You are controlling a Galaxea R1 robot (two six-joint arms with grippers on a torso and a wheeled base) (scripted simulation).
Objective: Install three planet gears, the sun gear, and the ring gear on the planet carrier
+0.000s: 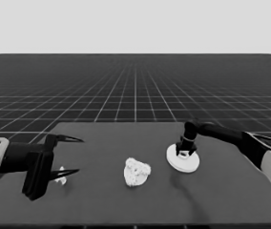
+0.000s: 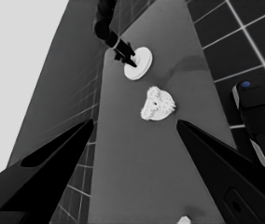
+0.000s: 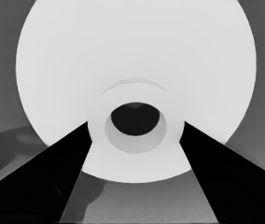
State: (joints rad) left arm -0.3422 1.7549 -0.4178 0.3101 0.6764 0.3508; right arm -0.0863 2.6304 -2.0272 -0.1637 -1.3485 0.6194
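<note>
The larger round part, the ring gear, lies right of the table's middle, its raised hub up. My right gripper comes down on it from the right, and its two fingers press the hub's opposite sides. The right wrist view is filled by this disc. At the table's middle lies the smaller round part, the planet carrier, with several toothed gears on top. The left wrist view shows this cluster with the right gripper beyond it. My left gripper waits open over the table's left end.
A thin white piece lies on the table beneath the waiting left fingers, not held, and shows in the left wrist view. Dark machinery with blue lights stands past the table's edge. Dark table surrounds the parts.
</note>
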